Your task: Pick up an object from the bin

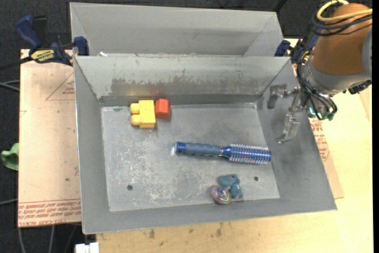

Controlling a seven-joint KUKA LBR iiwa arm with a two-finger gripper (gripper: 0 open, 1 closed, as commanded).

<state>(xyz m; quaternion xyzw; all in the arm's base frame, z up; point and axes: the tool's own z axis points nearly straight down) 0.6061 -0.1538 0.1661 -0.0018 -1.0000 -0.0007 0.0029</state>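
My gripper hangs over the bin's right sloping wall with its two metal fingers spread apart and nothing between them. Nearest to it, a blue hairbrush lies flat on the bin floor, bristle head pointing right, a little left of and below the fingers. A small blue-grey toy with a round shiny piece rests near the front edge of the floor, under the brush head.
A yellow block with a red-orange block joined to it sits at the back left of the floor. The arm, under an orange cover with cables, comes in from the right above the bin's rim.
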